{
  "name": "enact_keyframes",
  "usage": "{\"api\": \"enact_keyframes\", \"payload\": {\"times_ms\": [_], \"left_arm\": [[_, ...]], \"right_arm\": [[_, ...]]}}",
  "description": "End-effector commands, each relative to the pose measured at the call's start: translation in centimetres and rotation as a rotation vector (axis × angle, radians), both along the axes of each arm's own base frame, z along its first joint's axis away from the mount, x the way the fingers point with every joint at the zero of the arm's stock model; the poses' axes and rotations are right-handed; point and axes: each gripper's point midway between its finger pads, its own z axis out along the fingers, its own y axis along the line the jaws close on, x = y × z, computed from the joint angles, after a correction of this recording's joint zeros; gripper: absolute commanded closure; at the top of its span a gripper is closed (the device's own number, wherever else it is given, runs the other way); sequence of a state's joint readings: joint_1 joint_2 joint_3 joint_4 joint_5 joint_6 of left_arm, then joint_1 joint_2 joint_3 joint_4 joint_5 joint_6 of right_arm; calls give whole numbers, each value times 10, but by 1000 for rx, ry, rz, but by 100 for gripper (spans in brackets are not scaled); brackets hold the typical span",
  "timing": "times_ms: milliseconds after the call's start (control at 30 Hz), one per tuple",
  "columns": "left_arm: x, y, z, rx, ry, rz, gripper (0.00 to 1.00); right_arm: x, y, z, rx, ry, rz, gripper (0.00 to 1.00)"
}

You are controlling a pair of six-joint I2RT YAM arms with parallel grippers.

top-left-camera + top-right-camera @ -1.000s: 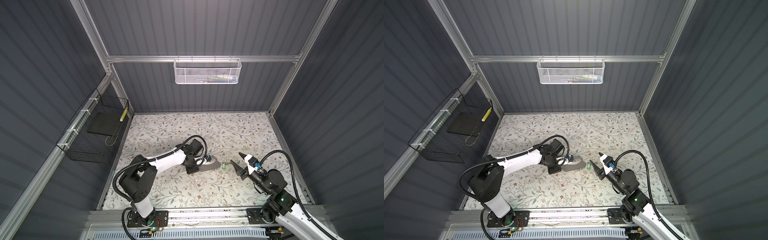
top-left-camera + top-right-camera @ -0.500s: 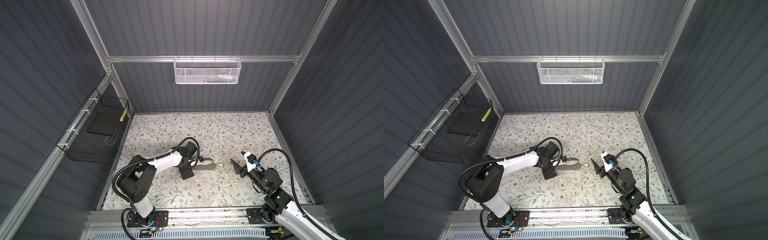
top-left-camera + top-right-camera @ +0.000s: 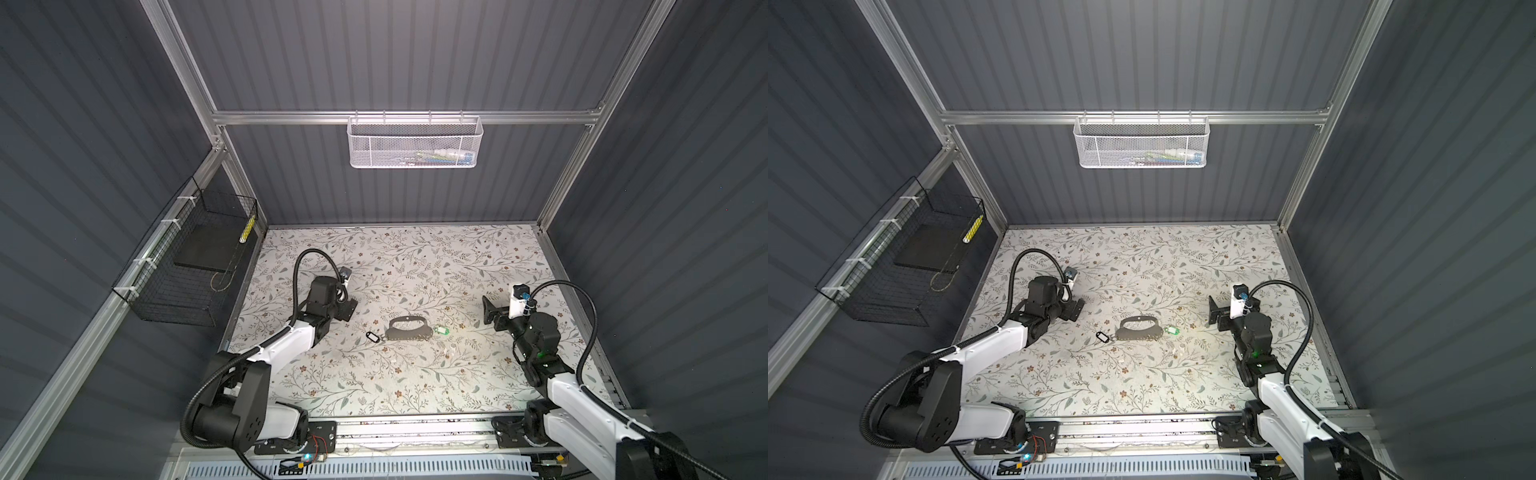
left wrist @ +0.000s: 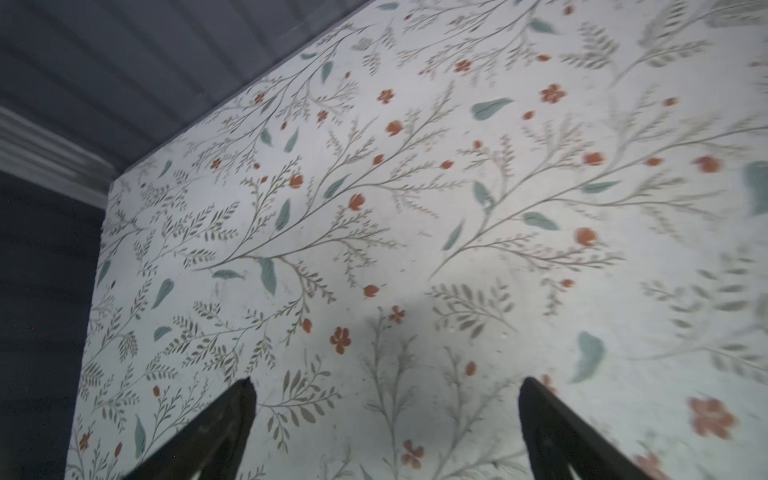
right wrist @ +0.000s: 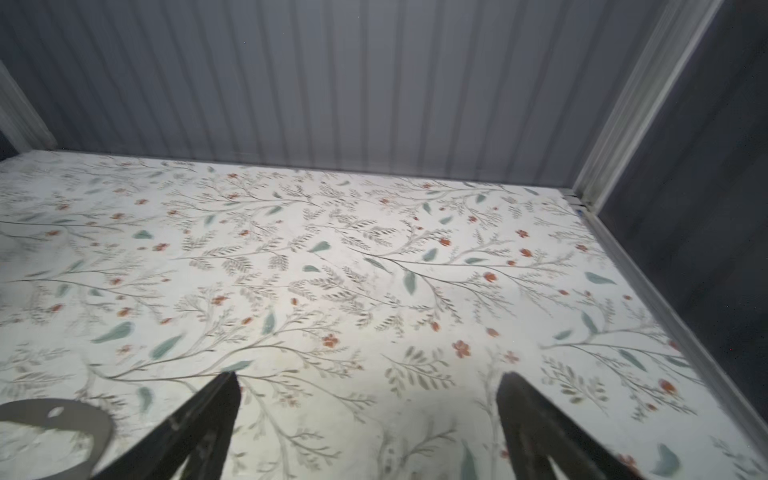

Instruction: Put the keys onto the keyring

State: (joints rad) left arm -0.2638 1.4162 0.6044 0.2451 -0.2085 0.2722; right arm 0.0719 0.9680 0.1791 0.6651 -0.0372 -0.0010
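Left fingers (image 4: 220, 432), spread wide and empty, well off at 10 o'clock from keyring (image 3: 406, 330) on the surface (image 3: 415, 257). Black-tagged key (image 3: 372, 336) just beside its 9 o'clock end, green-tagged key (image 3: 440, 331) at 3. Right fingers (image 5: 199, 432) at 2 o'clock, likewise apart, empty.

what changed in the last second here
The left gripper opened at the keyring's left end and drew back to the left. The right gripper opened wider and backed off to the right, away from the green tag. The keyring slid slightly left; it, the green tag and the black tag still lie on the table.
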Motion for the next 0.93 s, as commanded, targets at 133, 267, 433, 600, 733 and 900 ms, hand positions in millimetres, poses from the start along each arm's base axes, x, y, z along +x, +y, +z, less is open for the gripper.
{"api": "enact_keyframes", "payload": {"times_ms": [133,267,433,600,733,900], "left_arm": [[29,30,-1,-236,-222,109,0],[29,37,-17,-250,-244,135,0],[35,46,-28,-264,-206,177,0],[39,53,-28,-295,-205,203,0],[39,54,-29,-294,-203,205,0],[39,54,-29,-294,-201,205,0]], "right_arm": [[24,-22,4,76,-75,54,1],[33,-14,-9,64,-102,124,1],[47,-21,-23,98,5,114,1],[52,-21,-23,106,7,114,1],[54,-20,-24,105,14,118,1],[56,-19,-26,91,26,115,1]]}}
